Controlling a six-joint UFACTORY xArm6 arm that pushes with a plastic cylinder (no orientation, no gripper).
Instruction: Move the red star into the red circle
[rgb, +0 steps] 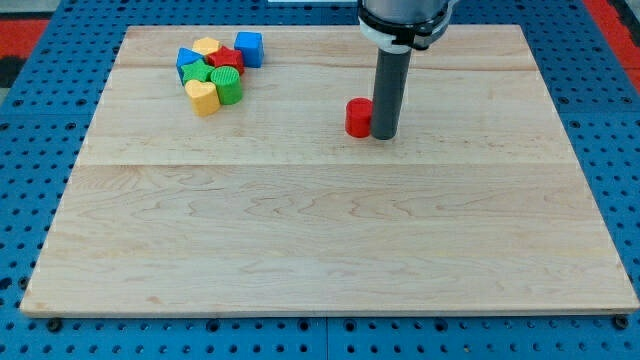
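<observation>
One red cylinder (358, 117) touches my tip (385, 136) on its left; no gripper shows; other blocks (215, 70) cluster far left on the counter (320, 230).

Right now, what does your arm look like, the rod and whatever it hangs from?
My arm ends in a straight, dark grey cylindrical rod, matte and unmarked, of even thickness down to my tip. Above the rod sits a wider black rounded housing with a white ring under it. No cables or labels show; the rest of the arm is cut off by the view's top.
</observation>
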